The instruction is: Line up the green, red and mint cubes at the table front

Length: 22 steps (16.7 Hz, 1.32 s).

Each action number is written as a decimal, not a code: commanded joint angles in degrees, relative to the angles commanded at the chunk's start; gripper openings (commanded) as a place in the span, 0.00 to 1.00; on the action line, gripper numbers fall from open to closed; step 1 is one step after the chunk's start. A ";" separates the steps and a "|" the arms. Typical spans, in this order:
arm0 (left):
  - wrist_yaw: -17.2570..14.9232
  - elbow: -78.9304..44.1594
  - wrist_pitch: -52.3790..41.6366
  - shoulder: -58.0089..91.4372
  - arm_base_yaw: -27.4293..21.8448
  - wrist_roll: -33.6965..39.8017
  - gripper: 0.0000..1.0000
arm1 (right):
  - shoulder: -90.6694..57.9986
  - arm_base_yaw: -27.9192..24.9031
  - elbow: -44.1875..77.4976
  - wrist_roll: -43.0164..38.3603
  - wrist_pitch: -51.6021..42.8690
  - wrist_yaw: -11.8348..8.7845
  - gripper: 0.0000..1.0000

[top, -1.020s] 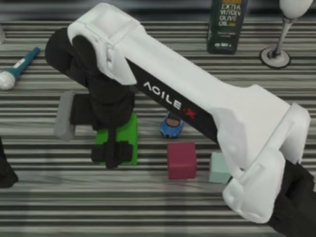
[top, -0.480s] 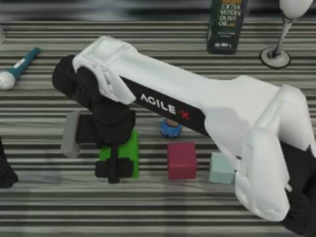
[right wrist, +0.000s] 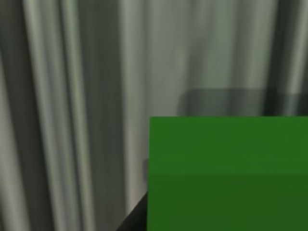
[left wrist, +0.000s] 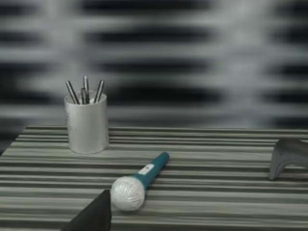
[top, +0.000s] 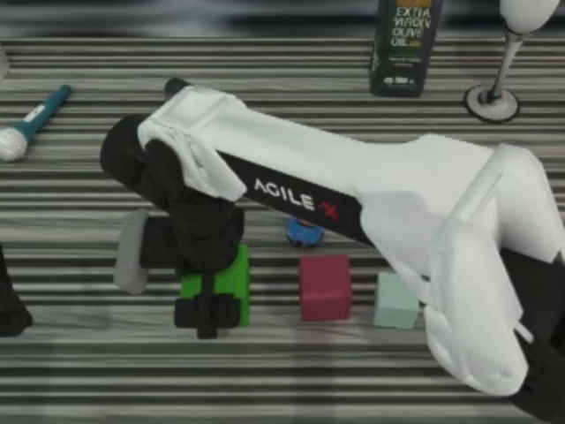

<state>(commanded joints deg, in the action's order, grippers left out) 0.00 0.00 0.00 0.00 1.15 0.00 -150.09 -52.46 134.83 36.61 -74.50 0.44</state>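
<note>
Near edge of the striped grey wood-grain tabletop [top: 79, 353]: three matte, sharp-edged cubes sit in a row. The large bright green cube [top: 231, 276] is at 9 o'clock of the mid-sized dark crimson red cube [top: 325, 287], with a clear gap between them; the smaller pale mint cube [top: 394, 301] is at 3 o'clock of the red one, near but apart.

The right gripper [top: 207, 311], black and blocky, hangs over the green cube's near-left part, covering much of its top face. I cannot tell from the top view whether its fingers grip the cube or stand spread; the right wrist view shows only the cube's flat green faces [right wrist: 226, 173] close up against the stripes.

Versus 0.5 s ago: the gripper and green cube have both shifted slightly toward the near edge, the cube now closer to level with the red one. Red and mint are unmoved.

Left arm: only a dark edge [top: 11, 305] shows at the table's left side, parked.

Farther back: a small blue toy car [top: 305, 233] at 12 o'clock of the red cube, partly under the glossy white AgileX arm. At 10 o'clock, a teal-handled microphone with a white ball head [top: 26, 124]; in the left wrist view a white cylindrical pen cup [left wrist: 87, 122] stands behind it. Far edge: a dark green olive oil bottle [top: 405, 44] and a white stemmed glass [top: 503, 62].
</note>
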 joint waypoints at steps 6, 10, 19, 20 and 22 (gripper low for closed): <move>0.00 0.00 0.00 0.00 0.00 0.00 1.00 | 0.00 0.00 0.00 0.00 0.00 0.00 0.45; 0.00 0.00 0.00 0.00 0.00 0.00 1.00 | 0.00 0.00 0.00 0.00 0.00 0.00 0.75; 0.00 0.00 0.00 0.00 0.00 0.00 1.00 | 0.00 0.00 0.00 0.00 0.00 0.00 1.00; 0.00 0.00 0.00 0.00 0.00 0.00 1.00 | 0.00 0.00 0.00 0.00 0.00 0.00 1.00; 0.00 0.00 0.00 0.00 0.00 0.00 1.00 | -0.01 0.16 0.01 0.00 -0.01 0.00 1.00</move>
<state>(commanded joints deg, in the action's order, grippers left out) 0.00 0.00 0.00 0.00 1.15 0.00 -150.10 -52.30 134.84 36.60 -74.52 0.44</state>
